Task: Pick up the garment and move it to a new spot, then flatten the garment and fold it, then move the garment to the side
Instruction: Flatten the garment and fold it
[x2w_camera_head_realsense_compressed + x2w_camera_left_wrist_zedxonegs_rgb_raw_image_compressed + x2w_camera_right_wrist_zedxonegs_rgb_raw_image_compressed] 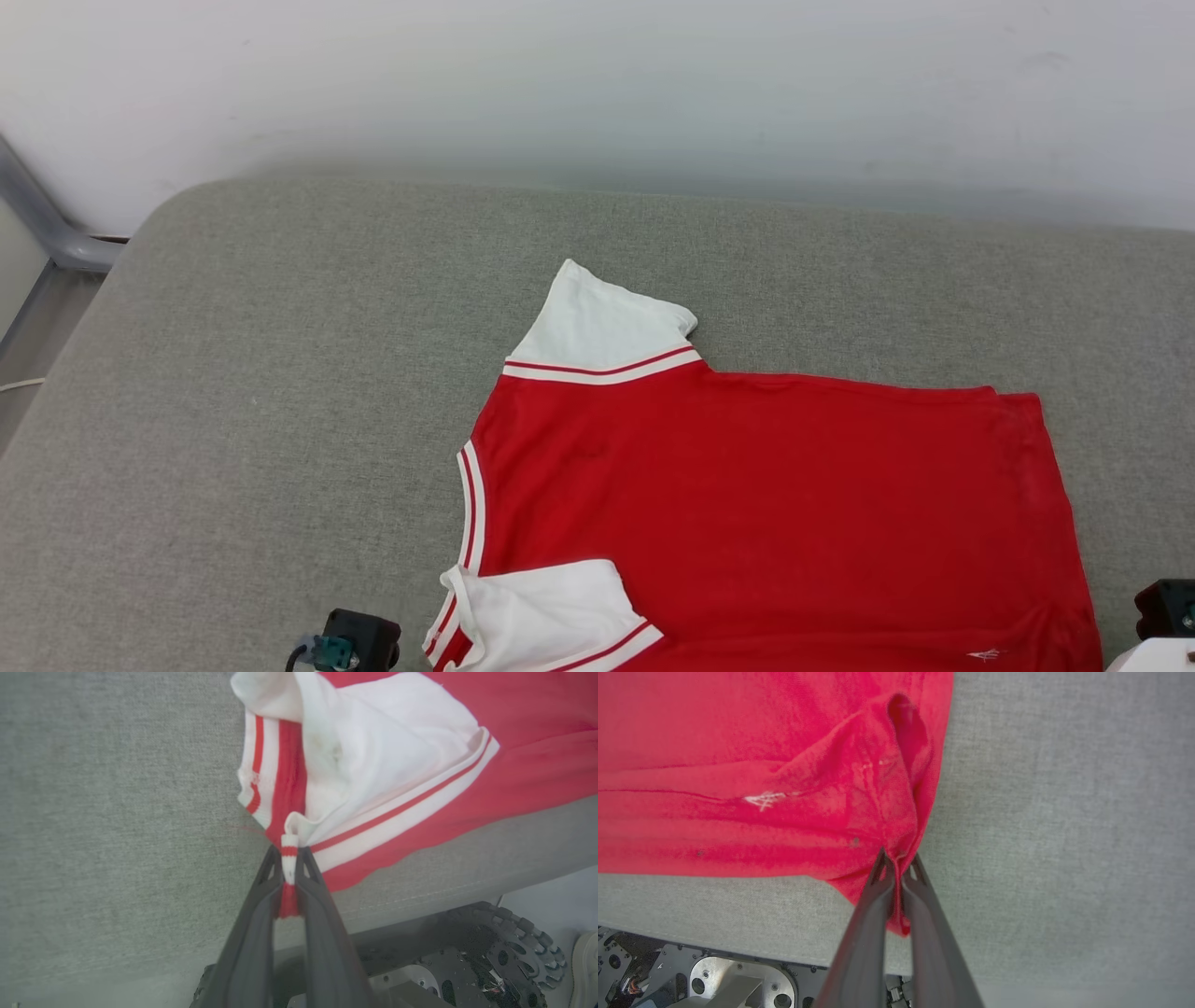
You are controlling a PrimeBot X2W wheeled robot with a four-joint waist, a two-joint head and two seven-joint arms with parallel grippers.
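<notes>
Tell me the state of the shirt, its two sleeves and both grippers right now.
garment: spread on the grey cushion, plain red face up, bunched where it is pinched.
far sleeve: lying flat, spread outward.
near sleeve: folded over onto the red body.
left gripper: shut on the garment's striped trim.
right gripper: shut on the garment's red hem corner.

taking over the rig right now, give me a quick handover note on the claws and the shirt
Left claw: shut on the garment's striped trim by the near sleeve.
Right claw: shut on a red hem corner.
Garment: spread on the grey cushion, its near side at the cushion's front edge; near sleeve folded over the body.
Done: laid out mostly flat.
Left: smooth it, fold, move aside.
</notes>
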